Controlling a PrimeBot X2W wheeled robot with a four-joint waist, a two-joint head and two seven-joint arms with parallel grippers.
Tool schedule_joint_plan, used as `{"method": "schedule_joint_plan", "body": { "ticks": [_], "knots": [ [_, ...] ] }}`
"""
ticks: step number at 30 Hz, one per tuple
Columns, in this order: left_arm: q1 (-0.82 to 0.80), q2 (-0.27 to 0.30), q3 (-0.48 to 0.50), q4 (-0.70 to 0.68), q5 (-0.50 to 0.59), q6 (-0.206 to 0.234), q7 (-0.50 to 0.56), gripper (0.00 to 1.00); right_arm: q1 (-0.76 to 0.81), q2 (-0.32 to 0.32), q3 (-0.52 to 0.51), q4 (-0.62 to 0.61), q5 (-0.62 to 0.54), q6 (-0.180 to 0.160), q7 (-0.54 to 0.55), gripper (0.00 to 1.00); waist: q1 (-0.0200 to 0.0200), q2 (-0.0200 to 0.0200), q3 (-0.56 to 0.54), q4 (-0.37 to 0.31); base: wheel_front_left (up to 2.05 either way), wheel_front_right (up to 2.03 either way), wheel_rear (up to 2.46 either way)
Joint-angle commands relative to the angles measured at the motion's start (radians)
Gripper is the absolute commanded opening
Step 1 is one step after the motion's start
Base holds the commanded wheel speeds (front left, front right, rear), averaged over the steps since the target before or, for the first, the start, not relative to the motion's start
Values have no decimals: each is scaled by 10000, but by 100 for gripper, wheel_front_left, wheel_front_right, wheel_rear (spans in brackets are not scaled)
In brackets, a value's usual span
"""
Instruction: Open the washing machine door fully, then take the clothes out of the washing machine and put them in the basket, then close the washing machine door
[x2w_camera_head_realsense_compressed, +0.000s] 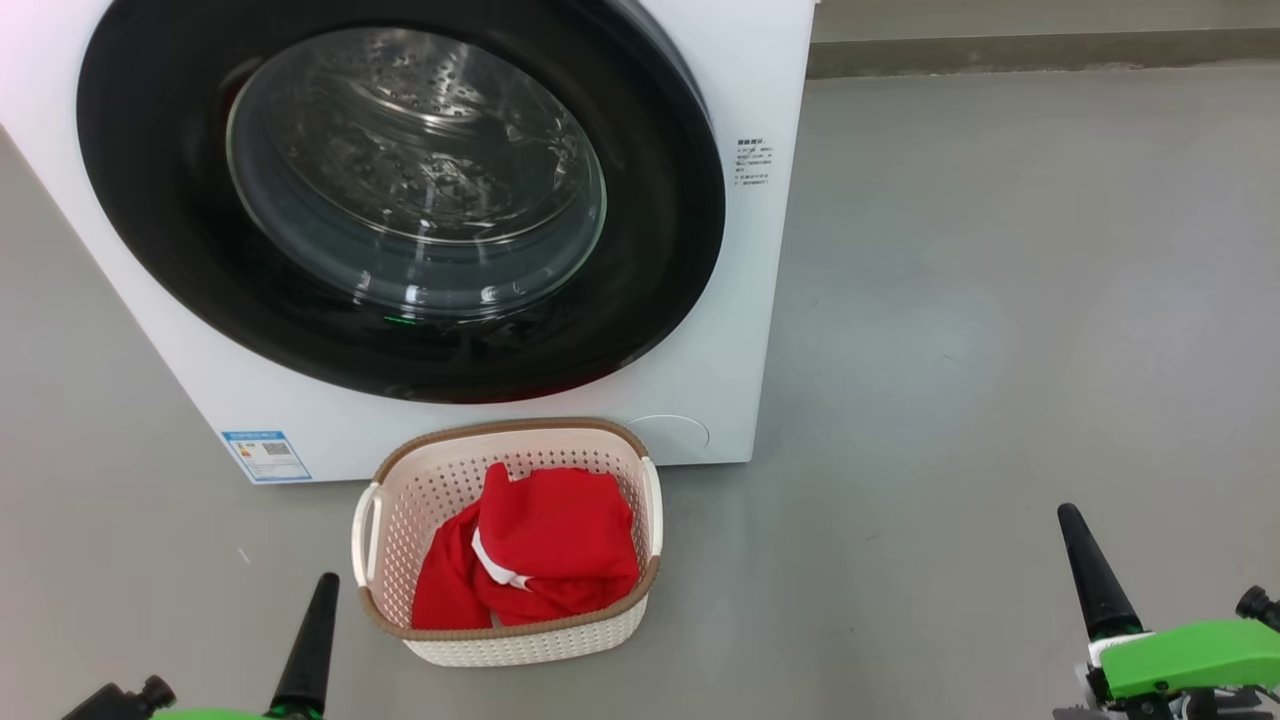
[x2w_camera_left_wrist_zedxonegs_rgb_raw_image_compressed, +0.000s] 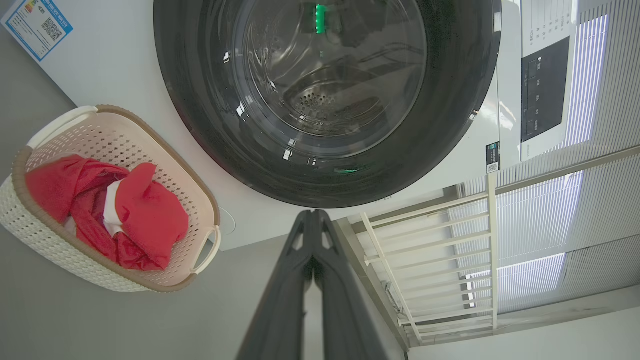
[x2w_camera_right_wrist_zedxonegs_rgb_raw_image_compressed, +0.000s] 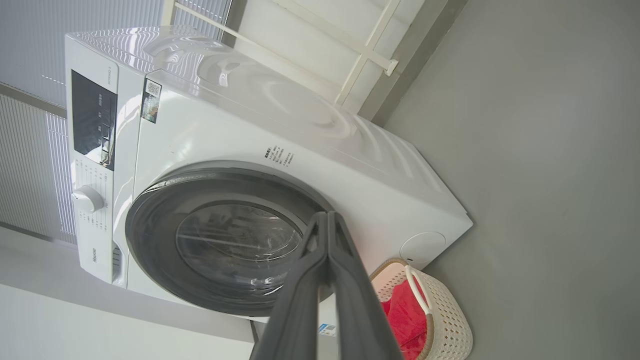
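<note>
— Two grippers are recorded. The left gripper (x2w_camera_head_realsense_compressed: 326, 585) is seen at the lower left of the head view and the right gripper (x2w_camera_head_realsense_compressed: 1072, 515) at the lower right. On each, the dark fingers are pressed together tip to tip, as is confirmed in both wrist views. Both are seen against the grey floor (x2w_camera_head_realsense_compressed: 950, 300), the left one close beside the basket and the right one well apart from every other item.

— How is the washing machine door (x2w_camera_head_realsense_compressed: 400, 200) entered?

— A wide glossy black rim is noted around a bulging clear glass bowl, through which the perforated steel drum is made out. The door is found shut, flush against the white front of the washing machine (x2w_camera_head_realsense_compressed: 765, 300), at the upper left of the head view.

— And the clothes (x2w_camera_head_realsense_compressed: 545, 545)?

— Bright red fabric with a strip of white trim is found bunched inside the basket (x2w_camera_head_realsense_compressed: 500, 428). The number of pieces cannot be told.

— The basket itself?

— Cream perforated walls, a brown woven-look rim and a handle on each short side are noted. It is set on the floor just beside the machine's front, below the door's lower rim, between the blue label (x2w_camera_head_realsense_compressed: 266, 456) and the round cap (x2w_camera_head_realsense_compressed: 668, 435).

— Edges and room?

— The machine's right edge is placed right of centre in the head view. Open floor is spread beyond it to the wall base at the top. A white railing (x2w_camera_left_wrist_zedxonegs_rgb_raw_image_compressed: 425, 260) is seen beside the machine at the lower right of the left wrist view.
</note>
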Motion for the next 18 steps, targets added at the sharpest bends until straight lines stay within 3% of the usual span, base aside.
{"method": "schedule_joint_plan", "body": {
  "ticks": [1,18],
  "knots": [
    [-548,70,338,-188,-368,-123,93,0,-630,-205,153,-189,384,-1,86,0,-1,-1,10,-3,0,0,0],
    [-792,81,553,16,-2316,-192,582,0,-1078,-237,144,137,2406,-6,606,0,-1,-1,99,-30,0,0,0]
  ]
}}
